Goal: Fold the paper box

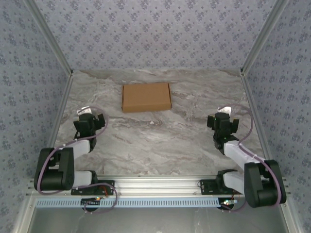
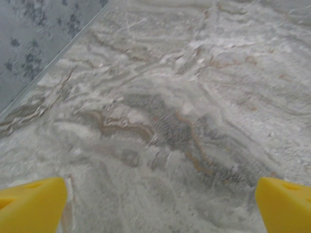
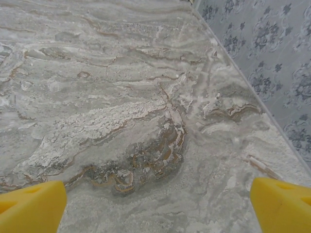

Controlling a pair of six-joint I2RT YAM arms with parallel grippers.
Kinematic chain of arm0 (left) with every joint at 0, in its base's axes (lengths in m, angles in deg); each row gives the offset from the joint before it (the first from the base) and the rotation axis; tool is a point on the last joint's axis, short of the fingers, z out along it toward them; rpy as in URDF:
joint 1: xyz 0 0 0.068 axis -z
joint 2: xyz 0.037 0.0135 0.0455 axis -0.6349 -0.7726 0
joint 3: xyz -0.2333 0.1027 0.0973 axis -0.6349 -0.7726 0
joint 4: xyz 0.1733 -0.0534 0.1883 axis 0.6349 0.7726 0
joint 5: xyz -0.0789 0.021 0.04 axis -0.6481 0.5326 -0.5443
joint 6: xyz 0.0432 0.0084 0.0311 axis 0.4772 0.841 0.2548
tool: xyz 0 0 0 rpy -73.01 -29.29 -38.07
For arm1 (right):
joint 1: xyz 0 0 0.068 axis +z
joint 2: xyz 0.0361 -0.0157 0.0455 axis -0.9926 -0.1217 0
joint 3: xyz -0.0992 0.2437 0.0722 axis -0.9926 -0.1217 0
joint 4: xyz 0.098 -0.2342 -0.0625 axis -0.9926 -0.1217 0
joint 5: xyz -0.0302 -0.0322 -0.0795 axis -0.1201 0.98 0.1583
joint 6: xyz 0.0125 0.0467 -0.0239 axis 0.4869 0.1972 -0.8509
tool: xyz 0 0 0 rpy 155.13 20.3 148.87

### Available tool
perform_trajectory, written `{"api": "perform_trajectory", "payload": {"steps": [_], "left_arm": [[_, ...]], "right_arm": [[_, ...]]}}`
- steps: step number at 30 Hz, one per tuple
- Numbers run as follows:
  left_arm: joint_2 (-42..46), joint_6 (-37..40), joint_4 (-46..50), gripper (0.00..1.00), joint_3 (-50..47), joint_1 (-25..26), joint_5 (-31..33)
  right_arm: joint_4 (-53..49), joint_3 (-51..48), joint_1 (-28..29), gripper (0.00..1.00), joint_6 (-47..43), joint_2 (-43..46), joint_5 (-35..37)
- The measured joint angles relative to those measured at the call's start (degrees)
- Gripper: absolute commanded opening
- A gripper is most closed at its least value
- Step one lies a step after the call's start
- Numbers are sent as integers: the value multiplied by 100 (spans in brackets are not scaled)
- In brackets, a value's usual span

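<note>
One paper box (image 1: pixel 146 97) is seen at the far middle of the table (image 1: pixel 160 145), lying as a flat, closed tan rectangle with its long sides running left to right and turned very slightly askew. Its upper face is plain, and no flap is seen standing up from it. Nothing touches it.

Bare marbled table lies between the box and both arms. The left hand (image 1: pixel 90 119) is held low over the table, nearer and to the left of the box and well apart from it. Its arm is folded back on itself, with the elbow lying close to the base at the near left corner. The right hand (image 1: pixel 222 120) is posed in mirror fashion on the other side, also well apart from the box, its arm bent back toward the near right corner.

In the left wrist view, the yellow fingertips (image 2: pixel 30 204) are spread wide to the bottom corners, with nothing held between them. The same wide spread is seen at the right hand's fingertips (image 3: pixel 282 204), again with nothing gripped. Patterned walls (image 1: pixel 155 29) enclose the table on three sides.
</note>
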Motion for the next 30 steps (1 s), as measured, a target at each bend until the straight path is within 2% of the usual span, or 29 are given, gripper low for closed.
{"api": "perform_trajectory", "payload": {"steps": [5,10,16,20,24,30], "left_arm": [[-227,151,-612,99,11,-199,-446],[-1126,247,-1412,99,33,-393,-942],[-1276,452,-1414,99,175,-321,-1276],[-1276,560,-1436,99,302,-210,-1314],[-1276,605,-1434,99,302,-199,-1316],[-1276,643,-1432,99,302,-197,-1314]], "right_arm": [[796,-216,-92,99,-63,-293,-216],[1434,-249,-271,99,-190,-520,-431],[2227,-306,-595,99,-234,-896,-990],[2776,-306,-651,99,-256,-1563,-1403],[2787,-175,-654,99,-321,-2063,-1725],[2791,28,-767,99,-319,-2074,-2006]]}}
